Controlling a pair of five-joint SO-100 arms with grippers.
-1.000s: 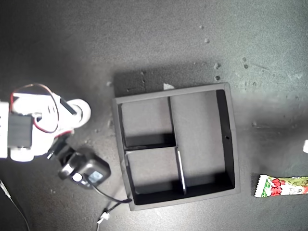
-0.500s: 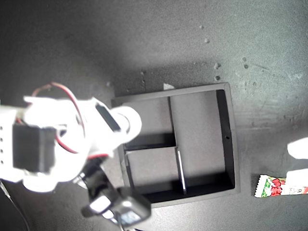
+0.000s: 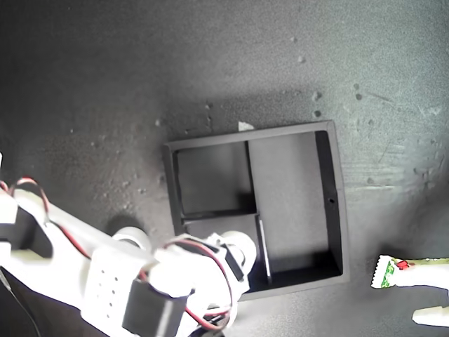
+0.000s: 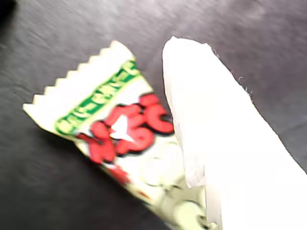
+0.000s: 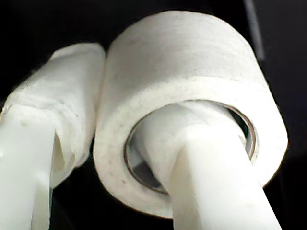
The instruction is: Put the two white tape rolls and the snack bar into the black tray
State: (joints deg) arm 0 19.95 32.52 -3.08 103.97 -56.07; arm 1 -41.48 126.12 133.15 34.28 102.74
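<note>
In the second wrist view a white tape roll [image 5: 192, 62] fills the picture. My second gripper [image 5: 120, 110] is shut on it, one finger through the centre hole and the other against the outer wall. Another white roll shows in the exterior view, left of the tray, partly hidden by the second arm. In the exterior view the second arm [image 3: 140, 281] reaches from the lower left over the lower-left compartment of the black tray [image 3: 335, 203], hiding its jaws. The snack bar [image 3: 393, 272] lies on the table by the exterior view's lower right edge. My first gripper [image 3: 429, 295] is open at it, one finger [image 4: 216, 134] lying along the wrapper [image 4: 115, 124].
The dark grey table [image 3: 210, 63] carries small pale specks beyond the tray. A red wire [image 3: 203, 246] loops off the second arm above the tray's lower-left wall. The tray's upper-left compartment [image 3: 210, 182] and long compartment [image 3: 295, 203] hold nothing.
The second arm swung from the exterior view's left edge down and right, now over the tray's lower-left part. The first gripper's white parts moved down the right edge beside the snack bar.
</note>
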